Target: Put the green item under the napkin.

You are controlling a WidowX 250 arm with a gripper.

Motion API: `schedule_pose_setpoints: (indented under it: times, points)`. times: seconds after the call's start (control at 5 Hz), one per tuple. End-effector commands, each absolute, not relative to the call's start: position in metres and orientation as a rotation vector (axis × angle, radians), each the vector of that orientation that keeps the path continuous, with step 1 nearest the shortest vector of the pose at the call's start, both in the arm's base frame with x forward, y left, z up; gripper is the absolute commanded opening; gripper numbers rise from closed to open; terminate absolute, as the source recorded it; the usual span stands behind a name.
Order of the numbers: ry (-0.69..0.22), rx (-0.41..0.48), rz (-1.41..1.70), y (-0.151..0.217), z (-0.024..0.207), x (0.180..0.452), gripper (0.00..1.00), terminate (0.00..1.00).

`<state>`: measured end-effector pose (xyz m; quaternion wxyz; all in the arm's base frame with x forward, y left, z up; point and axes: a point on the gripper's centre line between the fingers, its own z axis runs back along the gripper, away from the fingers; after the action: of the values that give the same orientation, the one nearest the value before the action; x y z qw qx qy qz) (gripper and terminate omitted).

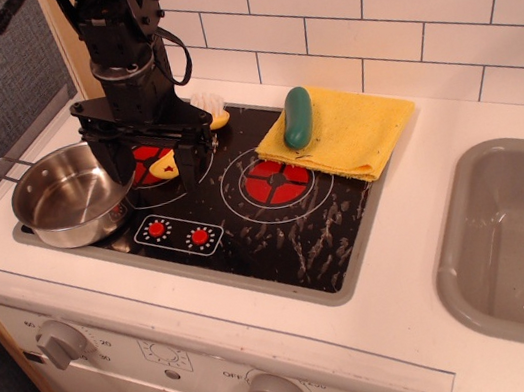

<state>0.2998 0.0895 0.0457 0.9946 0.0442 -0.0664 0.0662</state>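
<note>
View: one camera, looking down at an angle on a toy kitchen bench (pixel 447 326) with a white tiled wall (pixel 390 1) behind it.

Hob: a black toy stove top (pixel 248 229) set into the white bench, with two red burners and two small red dials near its front edge.

Napkin: a folded mustard-yellow napkin (pixel 358 133) lies at the back right corner of the hob, partly on the black surface and partly on the white bench.

Green item: a dark green toy cucumber (pixel 297 118) rests on top of the napkin, on its left part, lying roughly front to back. It is on the cloth, not under it.

Robot arm: a black arm (pixel 124 48) comes down from the top left over the rear left burner, well apart from the cucumber.

Fingers: the gripper (pixel 162 158) hangs low above the left burner; its fingers (pixel 200 146) stand apart and hold nothing.

Yellow toy: a small yellow piece (pixel 166 165) lies on the left burner between the fingers; what it is cannot be told.

Brush: a yellow and white brush (pixel 211 108) lies just behind the gripper at the back edge of the hob.

Pan: a shiny metal pan (pixel 64 195) sits at the hob's left edge, handle pointing left.

Sink: a grey basin (pixel 516 253) is sunk into the bench on the right.

Oven front: grey knobs (pixel 60 343) sit below the bench edge.
</note>
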Motion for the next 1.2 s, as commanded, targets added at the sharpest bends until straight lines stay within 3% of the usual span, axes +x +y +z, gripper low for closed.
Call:
schedule_pose_setpoints:
  times: [0.0, 0.4, 0.6, 1.0]
  points:
    - [-0.133, 0.089, 0.133, 0.090, 0.046, 0.300, 1.00, 0.00]
    - [-0.230, 0.003, 0.065, 0.043, 0.081, 0.356, 1.00, 0.00]
    - [-0.243, -0.017, 0.070, 0.032, 0.079, 0.380, 1.00, 0.00]
    - [-0.184, 0.000, 0.101, 0.035, 0.048, 0.401, 1.00, 0.00]
